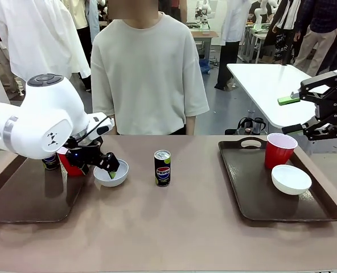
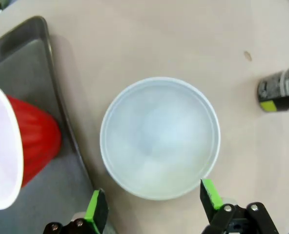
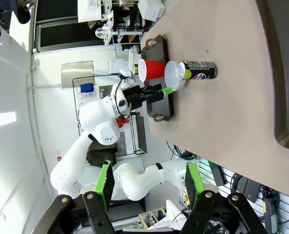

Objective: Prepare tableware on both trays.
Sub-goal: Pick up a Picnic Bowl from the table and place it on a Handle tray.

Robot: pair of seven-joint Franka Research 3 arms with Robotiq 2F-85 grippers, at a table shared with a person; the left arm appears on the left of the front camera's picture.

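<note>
My left gripper hung low with its jaws spread as wide as they go, one pad on each side of a white bowl, closed on nothing. That bowl sat on the table just beside the right edge of the left tray, not on it. The left tray carried a red cup and a black can, so I judged the bowl its one missing piece. The right tray held a second cup and a second bowl but no can. The spare can stood mid-table, between the trays. My right gripper hung raised past the table's right edge, jaws partly apart, empty. The white bowl faced mouth up and, being round, had no long axis. The spare can stood upright, long axis vertical, logo toward me.
</note>
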